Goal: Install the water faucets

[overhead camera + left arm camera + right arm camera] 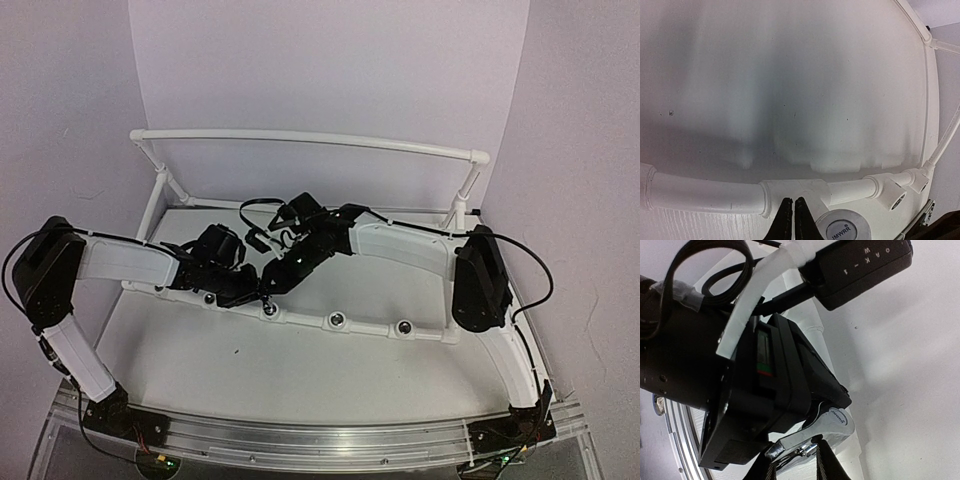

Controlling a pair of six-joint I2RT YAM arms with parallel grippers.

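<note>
My right gripper (797, 467) is shut on a chrome water faucet (820, 430); its fingers sit on either side of the tap body, and the handle stands out above them. The faucet's round cap, marked JMWRR, shows in the left wrist view (842, 227), right next to a tee fitting (795, 190) of the white pipe. My left gripper (793, 220) is shut with nothing between its fingers, its tips against that fitting. In the top view both grippers meet over the near pipe, left (243, 290) and right (272, 283); the faucet is hidden between them there.
The white pipe frame (300, 138) rings the table, its far rail raised. The near rail carries round silvery sockets (338, 321) to the right of the grippers. The left gripper's black body (740, 390) fills much of the right wrist view.
</note>
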